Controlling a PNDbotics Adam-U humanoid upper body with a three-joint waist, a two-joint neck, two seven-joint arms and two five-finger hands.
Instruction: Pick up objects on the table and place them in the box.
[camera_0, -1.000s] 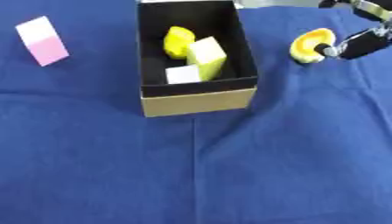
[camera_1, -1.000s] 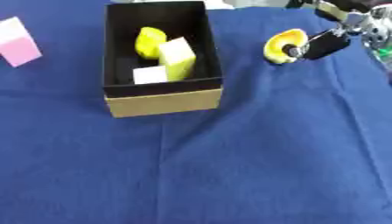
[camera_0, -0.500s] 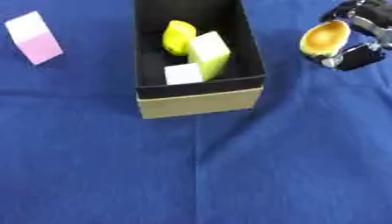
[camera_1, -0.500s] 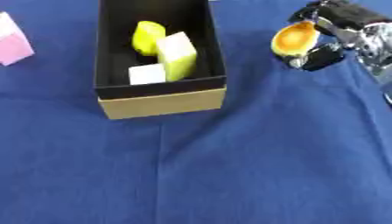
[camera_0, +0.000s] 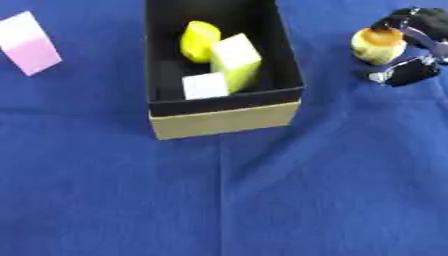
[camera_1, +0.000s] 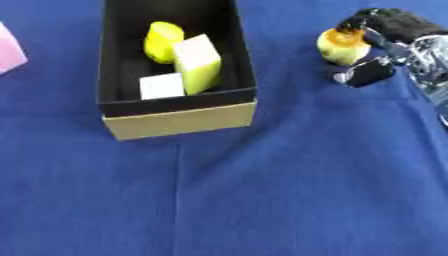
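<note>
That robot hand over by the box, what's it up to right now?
The robot's right hand has its fingers curled round a small yellow round object, to the right of the open black box on the blue cloth. Inside the box lie a yellow rounded item, a yellow-green block and a small white block. A pink block sits on the cloth to the box's left. The left hand isn't visible.

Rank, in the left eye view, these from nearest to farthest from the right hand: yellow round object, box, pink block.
From the right hand:
1. Yellow round object, in its fingers at upper right.
2. Box, centre, left of the hand.
3. Pink block, far left edge.
</note>
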